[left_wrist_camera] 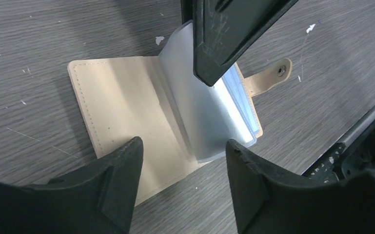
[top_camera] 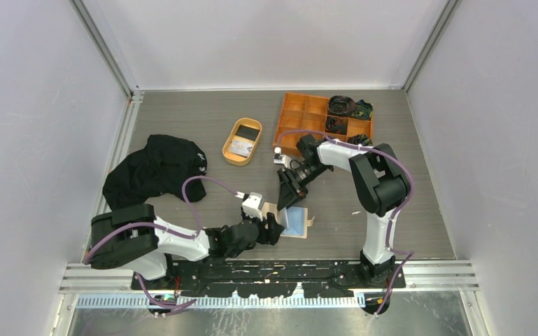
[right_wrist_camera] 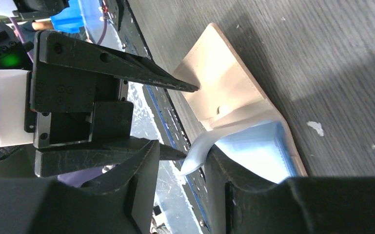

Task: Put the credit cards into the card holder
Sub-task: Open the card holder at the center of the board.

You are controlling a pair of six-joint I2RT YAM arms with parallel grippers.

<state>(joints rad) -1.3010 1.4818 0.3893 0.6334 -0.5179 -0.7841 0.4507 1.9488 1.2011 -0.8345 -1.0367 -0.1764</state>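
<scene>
My left pincer (left_wrist_camera: 183, 146), jaws spread, takes up the left edge of the card holder (left_wrist_camera: 127, 112). My right pincer (right_wrist_camera: 183, 151), jaws also apart, crowds in from the holder's far side against the lifted clear sleeve (left_wrist_camera: 195, 112), so the gap between us is tight. The black base rail (top_camera: 273, 269) hems in the holder's near side. Open tabletop (top_camera: 406, 210) to its right offers a way in. Farther beyond the holder stand the oval tray (top_camera: 242, 141) and the orange box (top_camera: 322, 119), and a black cloth (top_camera: 155, 168) lies well off to its left.

Even bright overhead light, soft shadows, near pincers blurred.
</scene>
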